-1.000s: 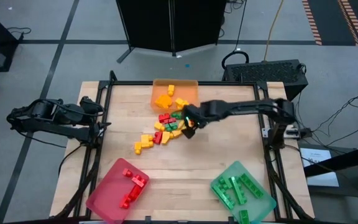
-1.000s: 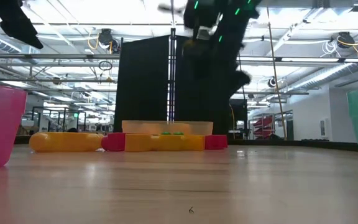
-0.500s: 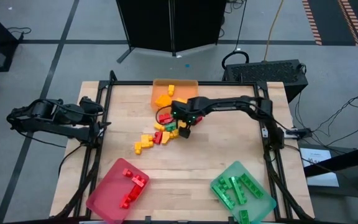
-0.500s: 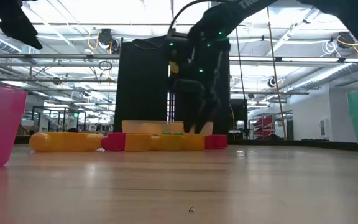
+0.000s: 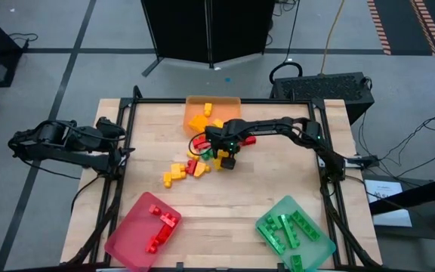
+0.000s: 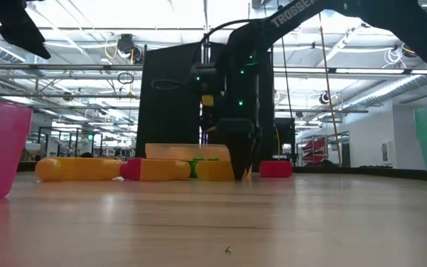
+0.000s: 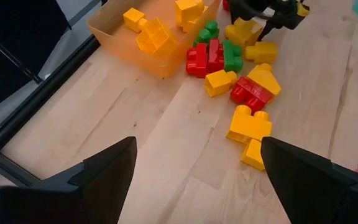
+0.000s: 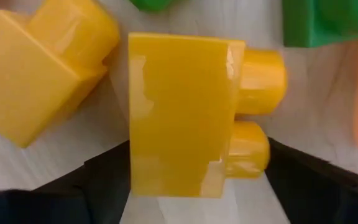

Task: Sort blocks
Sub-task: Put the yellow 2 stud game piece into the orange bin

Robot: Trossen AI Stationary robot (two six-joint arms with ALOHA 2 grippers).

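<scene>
Red, yellow and green blocks (image 5: 191,162) lie in a loose pile on the table's middle. My right gripper (image 5: 227,160) points straight down at the pile's right end, its fingertips near the table (image 6: 243,167). It is open, with a yellow two-stud block (image 8: 179,115) lying flat on the wood between its fingers (image 8: 104,180). My left gripper (image 7: 197,146) waits open at the table's left edge (image 5: 123,147), raised and aimed at the pile. My right gripper comes from above with one finger on each side of the yellow block (image 8: 135,168), which lies on the table. Whether either finger touches it, I cannot tell.
An orange tray (image 5: 229,109) with yellow blocks stands at the far edge just behind the pile. A red tray (image 5: 131,238) with red blocks is at the near left, a green tray (image 5: 316,245) with green blocks at the near right. Bare wood lies between them.
My right gripper has come down from well above the pile to table height and rolled about its own axis; it now straddles the yellow block. In the low view a red block beside the fingers has shifted a little sideways.
</scene>
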